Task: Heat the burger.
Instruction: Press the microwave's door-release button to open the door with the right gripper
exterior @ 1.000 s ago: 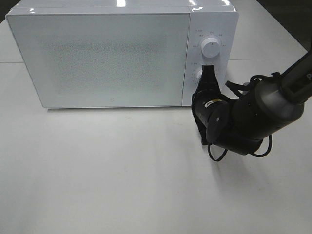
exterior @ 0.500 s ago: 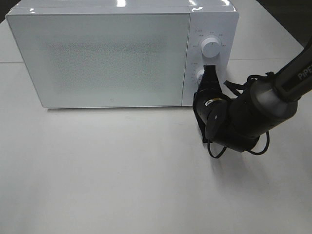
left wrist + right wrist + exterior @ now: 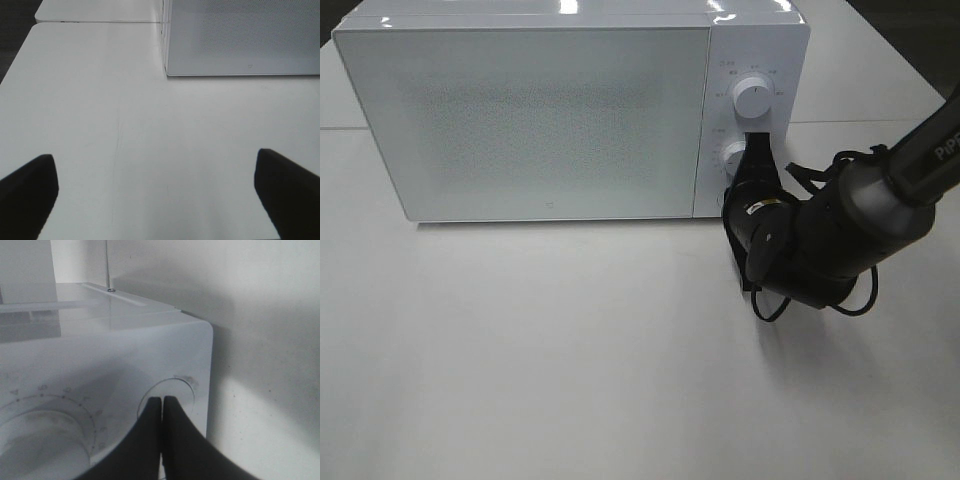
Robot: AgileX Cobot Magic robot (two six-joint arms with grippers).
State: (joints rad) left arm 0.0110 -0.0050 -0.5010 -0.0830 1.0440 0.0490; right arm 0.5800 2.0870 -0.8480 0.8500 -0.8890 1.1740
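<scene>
I am watching the right claw point(image 3: 754, 142), fingers pressed together, pointing at the microwave's point(image 3: 575, 110) control panel point(image 3: 752, 130) beside its knobs (touching one or not, I cannot tell). The left claw point(image 3: 156, 167) is hanging spread wide over the worktop point(image 3: 125, 125). The door point(image 3: 525, 120) is standing shut, and I cannot tell where the burger is.

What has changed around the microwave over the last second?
The right gripper, jaws shut, slid slightly rightward in front of the microwave, uncovering more of the lower knob. Its arm edged the same way. Nothing was taken hold of or let go. The microwave, its shut door and the upper knob stayed put.
</scene>
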